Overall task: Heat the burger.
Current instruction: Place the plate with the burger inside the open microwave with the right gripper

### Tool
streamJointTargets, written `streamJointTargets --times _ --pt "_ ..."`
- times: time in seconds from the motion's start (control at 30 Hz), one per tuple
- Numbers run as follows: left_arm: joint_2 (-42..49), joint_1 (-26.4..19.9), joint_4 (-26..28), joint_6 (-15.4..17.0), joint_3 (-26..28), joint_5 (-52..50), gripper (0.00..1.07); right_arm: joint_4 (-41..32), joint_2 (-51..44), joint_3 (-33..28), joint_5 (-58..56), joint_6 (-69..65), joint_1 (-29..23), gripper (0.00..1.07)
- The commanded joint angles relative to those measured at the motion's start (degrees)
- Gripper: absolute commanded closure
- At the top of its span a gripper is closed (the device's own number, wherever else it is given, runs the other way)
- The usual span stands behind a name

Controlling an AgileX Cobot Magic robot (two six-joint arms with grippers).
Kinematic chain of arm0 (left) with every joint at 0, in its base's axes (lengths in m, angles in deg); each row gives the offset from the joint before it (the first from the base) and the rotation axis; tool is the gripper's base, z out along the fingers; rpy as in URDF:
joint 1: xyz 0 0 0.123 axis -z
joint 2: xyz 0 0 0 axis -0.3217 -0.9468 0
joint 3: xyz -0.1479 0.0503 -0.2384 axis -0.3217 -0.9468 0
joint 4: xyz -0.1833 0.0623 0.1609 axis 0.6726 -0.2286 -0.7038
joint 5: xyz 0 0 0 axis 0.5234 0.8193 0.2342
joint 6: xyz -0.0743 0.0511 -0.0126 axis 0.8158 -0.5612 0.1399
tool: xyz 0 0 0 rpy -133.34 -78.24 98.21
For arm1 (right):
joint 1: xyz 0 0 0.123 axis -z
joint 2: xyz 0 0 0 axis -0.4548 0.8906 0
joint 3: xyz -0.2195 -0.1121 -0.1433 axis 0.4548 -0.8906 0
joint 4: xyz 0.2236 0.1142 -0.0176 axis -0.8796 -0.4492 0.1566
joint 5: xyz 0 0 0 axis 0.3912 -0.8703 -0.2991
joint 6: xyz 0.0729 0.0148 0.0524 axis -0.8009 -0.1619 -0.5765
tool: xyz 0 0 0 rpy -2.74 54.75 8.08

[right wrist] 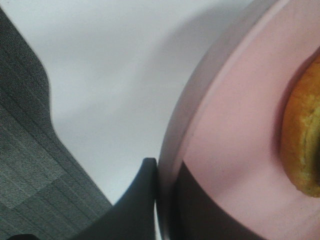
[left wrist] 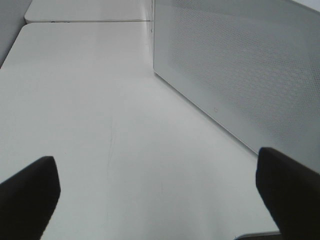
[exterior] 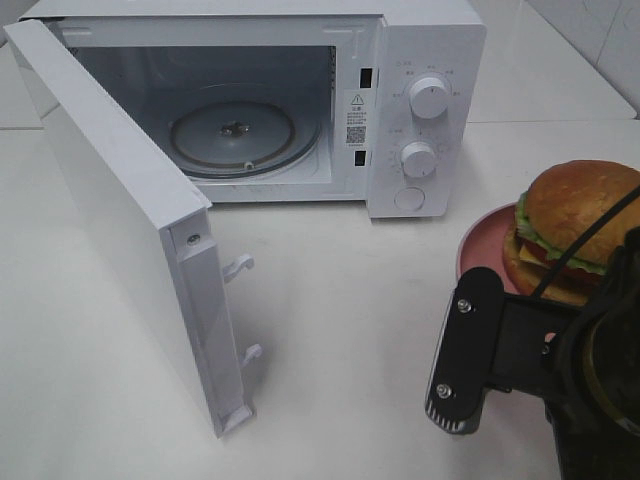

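The burger [exterior: 580,212], with a golden bun, lettuce and tomato, sits on a round pink plate [exterior: 482,250] at the right edge of the table. In the right wrist view my right gripper [right wrist: 165,175] is shut on the pink plate's rim [right wrist: 220,100], one dark finger [right wrist: 132,207] outside it and the other on the plate's inner surface, with the bun's edge [right wrist: 302,135] close by. My left gripper [left wrist: 160,200] stands open low over bare table with nothing between its fingers, beside the microwave door. It does not show in the high view.
The white microwave [exterior: 420,100] stands at the back with its door [exterior: 130,220] swung wide open toward the front left, and its glass turntable [exterior: 235,135] bare. The door's meshed outer face [left wrist: 240,75] fills one side of the left wrist view. My right arm's black mount [exterior: 465,350] is at the front right.
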Motion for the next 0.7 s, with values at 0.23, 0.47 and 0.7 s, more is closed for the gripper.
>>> streamJointTargets --times 0.23,0.47,0.7 --pt "0.92 0.23 0.46 0.06 0.0 -0.57 0.07 3.9 -0.29 -0.23 3.67 9.97 -2.46 1.07" --pt "0.92 0.23 0.46 0.06 0.0 -0.57 0.07 4.93 -0.29 -0.11 5.9 18.16 -2.46 1.07" --pt "0.92 0.23 0.46 0.06 0.0 -0.57 0.07 6.65 -0.29 -0.11 10.77 19.02 -2.35 1.07"
